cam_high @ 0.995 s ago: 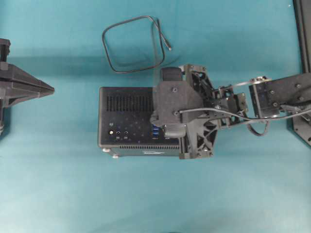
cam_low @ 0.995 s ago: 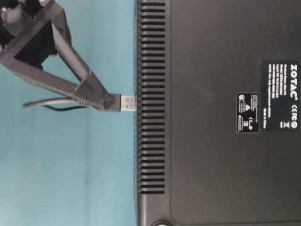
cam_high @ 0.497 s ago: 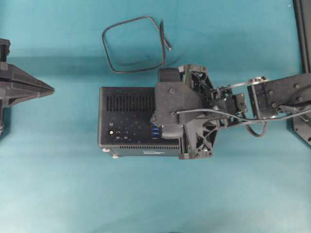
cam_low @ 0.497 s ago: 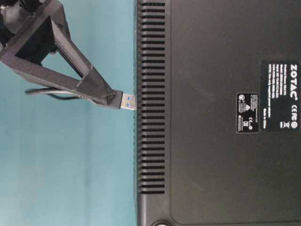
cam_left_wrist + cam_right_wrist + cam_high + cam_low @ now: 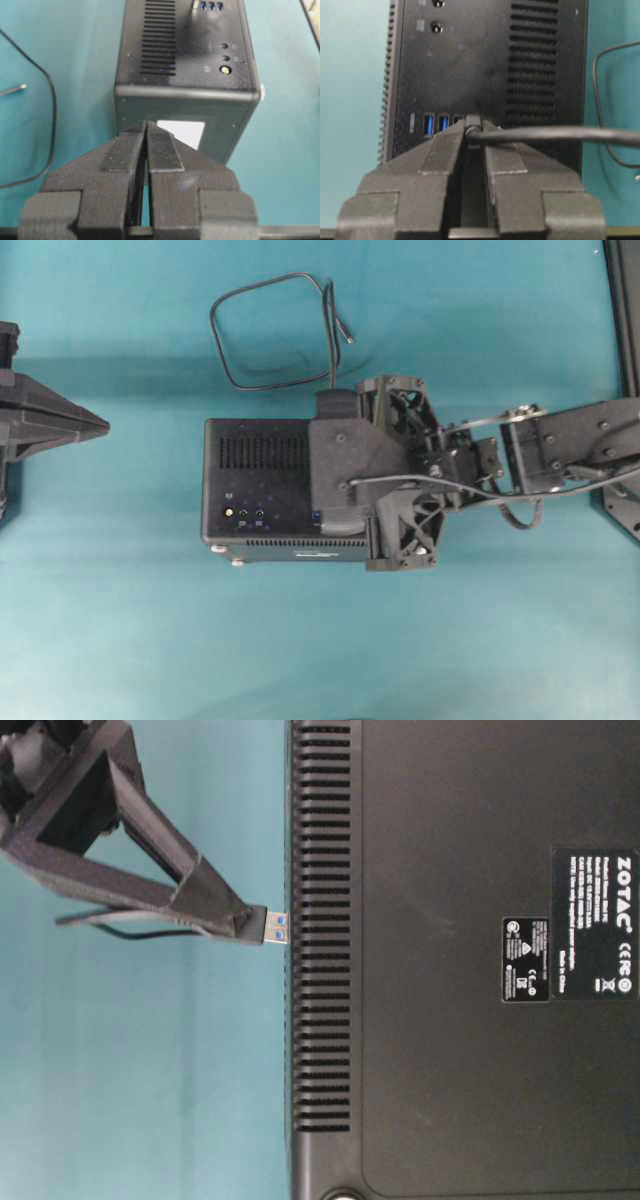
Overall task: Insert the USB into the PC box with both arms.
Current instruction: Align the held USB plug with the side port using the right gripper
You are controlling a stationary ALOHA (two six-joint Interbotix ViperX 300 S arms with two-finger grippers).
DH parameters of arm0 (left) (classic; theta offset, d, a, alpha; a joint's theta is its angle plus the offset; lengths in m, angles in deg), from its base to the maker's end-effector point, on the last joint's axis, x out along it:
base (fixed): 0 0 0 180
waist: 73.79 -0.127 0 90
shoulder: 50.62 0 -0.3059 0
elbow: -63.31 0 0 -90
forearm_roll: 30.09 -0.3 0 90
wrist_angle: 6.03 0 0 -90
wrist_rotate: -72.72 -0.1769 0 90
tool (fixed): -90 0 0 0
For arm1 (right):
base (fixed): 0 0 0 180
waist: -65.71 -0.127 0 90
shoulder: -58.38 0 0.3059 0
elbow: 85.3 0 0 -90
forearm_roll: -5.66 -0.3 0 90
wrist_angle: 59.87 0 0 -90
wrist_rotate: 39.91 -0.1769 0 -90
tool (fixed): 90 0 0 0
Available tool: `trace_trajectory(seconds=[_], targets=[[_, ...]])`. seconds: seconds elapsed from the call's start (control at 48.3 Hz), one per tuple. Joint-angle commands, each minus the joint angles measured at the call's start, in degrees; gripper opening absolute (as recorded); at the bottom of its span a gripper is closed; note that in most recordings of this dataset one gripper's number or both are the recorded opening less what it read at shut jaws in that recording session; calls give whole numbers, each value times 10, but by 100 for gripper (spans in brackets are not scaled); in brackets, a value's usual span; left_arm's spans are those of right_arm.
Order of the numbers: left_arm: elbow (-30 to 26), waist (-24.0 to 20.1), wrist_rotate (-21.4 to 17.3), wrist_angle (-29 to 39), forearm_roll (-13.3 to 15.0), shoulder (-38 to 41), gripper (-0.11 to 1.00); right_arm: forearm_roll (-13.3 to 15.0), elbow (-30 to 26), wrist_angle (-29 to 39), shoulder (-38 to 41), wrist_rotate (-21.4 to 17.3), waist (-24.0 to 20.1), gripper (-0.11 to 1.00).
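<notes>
The PC box [image 5: 255, 490] lies on the teal table with its port face up. My right gripper [image 5: 472, 131] is shut on the USB plug [image 5: 472, 121] and holds it above that face, beside the blue ports [image 5: 435, 125]. In the table-level view the plug's blue-lined metal end [image 5: 277, 926] meets the box's face [image 5: 320, 920], with only a short stub showing past the right gripper's fingertips [image 5: 235, 920]. The USB cable [image 5: 270, 330] loops behind the box. My left gripper [image 5: 100, 425] hangs shut and empty, left of the box and apart from it; from its wrist its fingers [image 5: 120, 150] point at the box's end [image 5: 185, 107].
The cable's free metallic tip [image 5: 348, 339] rests on the table behind the box. A black frame [image 5: 625, 300] runs down the right edge. The box's end facing the left gripper carries a white label [image 5: 181, 132].
My right gripper has pushed the plug toward the box's face; less of its metal end shows. From overhead the right wrist has shifted and now covers most of the blue ports. The left arm has not moved.
</notes>
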Motion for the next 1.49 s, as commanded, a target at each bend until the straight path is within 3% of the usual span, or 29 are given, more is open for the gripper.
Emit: trace_trajectory(seconds=[0.0, 0.58, 0.829, 1.036, 1.243, 1.471], targets=[[-7, 1, 1, -3, -2, 2, 0, 4, -19, -1, 3, 8, 3, 10], [1, 1, 1, -3, -2, -13, 0, 3, -16, 27, 11, 3, 8, 10], [1, 1, 1, -3, -2, -13, 0, -20, -19, 22, 11, 3, -11, 10], [3, 1, 1, -3, -2, -16, 0, -19, -17, 20, 10, 1, -7, 10], [4, 1, 2, 3, -2, -21, 0, 2, -16, 15, 10, 0, 18, 10], [4, 1, 2, 10, -2, -27, 0, 0, -13, 14, 11, 2, 21, 10]])
